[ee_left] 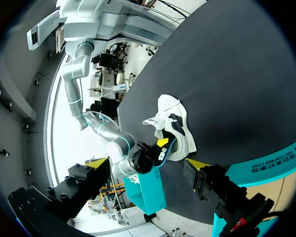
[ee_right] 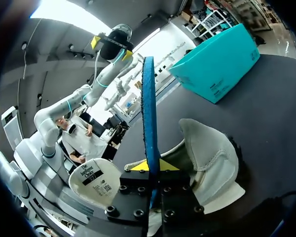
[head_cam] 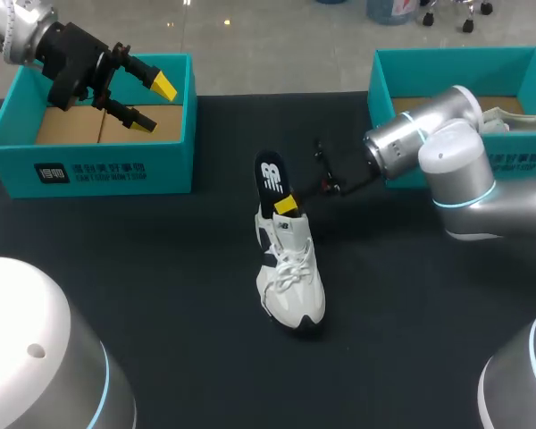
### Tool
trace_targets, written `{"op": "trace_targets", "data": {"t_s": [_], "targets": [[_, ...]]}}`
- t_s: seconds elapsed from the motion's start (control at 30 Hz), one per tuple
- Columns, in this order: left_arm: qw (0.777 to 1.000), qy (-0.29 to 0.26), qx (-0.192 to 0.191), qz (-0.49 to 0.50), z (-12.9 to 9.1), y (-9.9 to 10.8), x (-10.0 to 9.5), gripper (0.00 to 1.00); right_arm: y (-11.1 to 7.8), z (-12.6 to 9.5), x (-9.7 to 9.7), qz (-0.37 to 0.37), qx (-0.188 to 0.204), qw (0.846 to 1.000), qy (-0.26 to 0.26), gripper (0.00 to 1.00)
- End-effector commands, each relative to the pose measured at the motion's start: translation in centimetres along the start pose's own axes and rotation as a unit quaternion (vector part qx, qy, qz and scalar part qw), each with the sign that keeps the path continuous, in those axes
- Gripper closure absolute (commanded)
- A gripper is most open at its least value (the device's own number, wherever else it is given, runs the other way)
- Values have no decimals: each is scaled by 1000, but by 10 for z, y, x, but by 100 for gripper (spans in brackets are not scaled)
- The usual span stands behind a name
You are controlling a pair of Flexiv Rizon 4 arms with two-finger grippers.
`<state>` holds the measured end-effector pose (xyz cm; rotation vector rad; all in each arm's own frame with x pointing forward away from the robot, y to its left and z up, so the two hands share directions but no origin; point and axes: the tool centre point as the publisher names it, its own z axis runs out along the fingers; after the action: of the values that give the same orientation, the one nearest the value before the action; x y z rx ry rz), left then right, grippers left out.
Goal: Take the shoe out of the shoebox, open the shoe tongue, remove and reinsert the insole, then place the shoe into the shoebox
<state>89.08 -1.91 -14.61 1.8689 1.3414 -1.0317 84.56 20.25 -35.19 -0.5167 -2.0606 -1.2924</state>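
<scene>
A white sneaker (head_cam: 291, 273) with black trim stands upright in the middle of the black table (head_cam: 161, 268). A black insole (head_cam: 269, 180) rises from its heel opening. My right gripper (head_cam: 286, 205) is shut on the insole just above the heel. In the right wrist view the insole (ee_right: 149, 94) shows edge-on, pinched between the yellow tips of that gripper (ee_right: 153, 165), with the sneaker (ee_right: 209, 155) just beyond. My left gripper (head_cam: 152, 103) hangs open over the left teal shoebox (head_cam: 89, 170), holding nothing. From the left wrist I see the sneaker (ee_left: 172, 126) far ahead of its spread fingers (ee_left: 209, 180).
A second teal shoebox (head_cam: 429, 67) stands at the back right behind my right arm, with another white shoe (head_cam: 518, 121) inside it. The left shoebox shows a bare cardboard floor.
</scene>
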Motion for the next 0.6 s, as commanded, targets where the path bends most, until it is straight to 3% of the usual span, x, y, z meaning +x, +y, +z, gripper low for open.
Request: {"op": "trace_targets", "data": {"t_s": [0.03, 0.17, 0.2, 0.23, 0.3, 0.37, 0.6], "targets": [[1000, 2, 0, 0, 0, 0, 0, 0, -9, 6, 1, 5, -1, 1000, 1, 100], [1000, 2, 0, 0, 0, 0, 0, 0, -12, 7, 3, 9, -2, 1000, -2, 100], [1000, 2, 0, 0, 0, 0, 0, 0, -11, 6, 3, 8, -4, 1000, -7, 93], [1000, 2, 0, 0, 0, 0, 0, 0, -10, 5, 3, 4, -8, 1000, -10, 75], [1000, 2, 0, 0, 0, 0, 0, 0, -4, 3, 3, -5, -8, 1000, -16, 62], [1000, 2, 0, 0, 0, 0, 0, 0, 5, 1, 4, -16, -8, 1000, -21, 56], [1000, 2, 0, 0, 0, 0, 0, 0, 25, -1, -4, -37, -9, 999, -25, 58]]}}
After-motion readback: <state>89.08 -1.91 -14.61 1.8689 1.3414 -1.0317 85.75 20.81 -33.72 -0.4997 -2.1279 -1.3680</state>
